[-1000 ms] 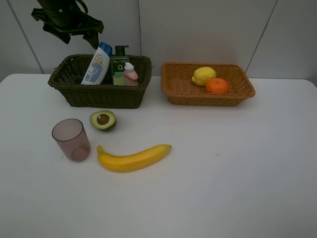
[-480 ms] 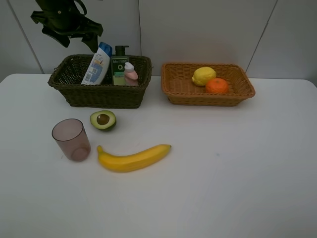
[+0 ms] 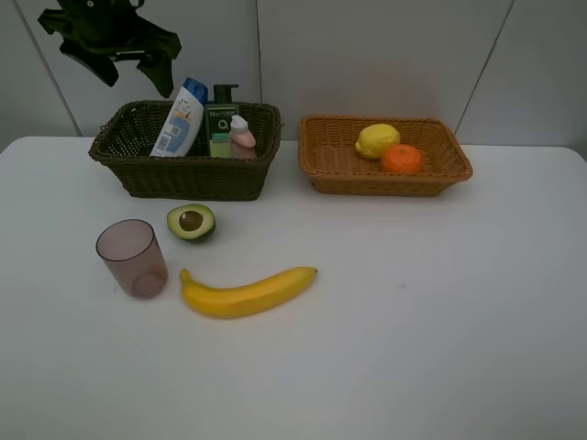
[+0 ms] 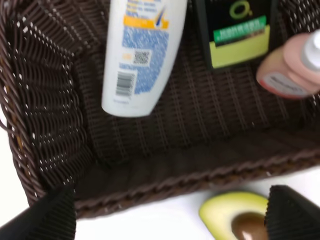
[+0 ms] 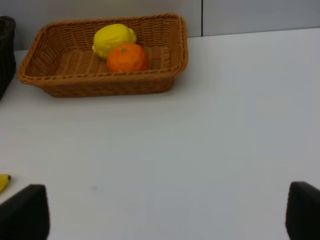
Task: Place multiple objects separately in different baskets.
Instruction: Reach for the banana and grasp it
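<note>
Olive-brown deep wicker basket [image 3: 183, 167]: white blue-capped bottle [image 3: 179, 121], dark green pump bottle [image 3: 221, 121], small pink bottle [image 3: 243, 134]. Orange-tan shallow wicker basket [image 3: 385, 184]: yellow lemon [image 3: 377, 140], round orange [image 3: 401, 159]. White counter [image 3: 440, 302]: halved avocado [image 3: 191, 222], mauve cup [image 3: 133, 258], yellow banana [image 3: 248, 293]. Left wrist: my left gripper [image 4: 172, 215] wide open, empty. Right wrist: my right gripper [image 5: 162, 212] likewise.

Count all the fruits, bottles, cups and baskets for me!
Fruits: 4 (banana, avocado half, lemon, orange)
Bottles: 3 (white bottle, green bottle, pink bottle)
Cups: 1 (cup)
Baskets: 2 (dark basket, tan basket)
Total: 10
</note>
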### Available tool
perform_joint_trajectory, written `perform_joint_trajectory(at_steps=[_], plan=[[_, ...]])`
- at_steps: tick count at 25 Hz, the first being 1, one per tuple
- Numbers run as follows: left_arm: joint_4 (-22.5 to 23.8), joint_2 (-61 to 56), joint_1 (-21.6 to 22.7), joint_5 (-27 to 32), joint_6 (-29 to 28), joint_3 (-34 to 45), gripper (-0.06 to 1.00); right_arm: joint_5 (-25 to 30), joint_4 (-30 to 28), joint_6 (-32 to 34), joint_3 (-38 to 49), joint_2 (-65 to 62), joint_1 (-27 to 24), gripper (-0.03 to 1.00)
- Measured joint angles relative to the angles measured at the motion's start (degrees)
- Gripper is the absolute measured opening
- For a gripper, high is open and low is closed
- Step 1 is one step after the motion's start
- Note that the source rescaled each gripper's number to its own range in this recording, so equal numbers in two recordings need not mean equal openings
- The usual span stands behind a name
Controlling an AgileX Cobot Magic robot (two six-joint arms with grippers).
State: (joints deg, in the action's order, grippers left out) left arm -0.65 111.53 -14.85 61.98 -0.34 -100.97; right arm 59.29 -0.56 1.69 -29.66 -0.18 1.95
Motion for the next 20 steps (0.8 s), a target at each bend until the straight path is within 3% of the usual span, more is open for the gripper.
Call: perform_joint_trajectory(at_steps=[6,20], plan=[[2.93,-1.55,-6.47,2.32,0.34,0.00,1.00,0.00,0.00,0.00,0.00,0.00,0.00,1.00],[4.06,-1.89,-23.64,5.79,3.67,0.00,1.00,0.00,0.05,0.00,0.00,0.00,0.00,1.00]])
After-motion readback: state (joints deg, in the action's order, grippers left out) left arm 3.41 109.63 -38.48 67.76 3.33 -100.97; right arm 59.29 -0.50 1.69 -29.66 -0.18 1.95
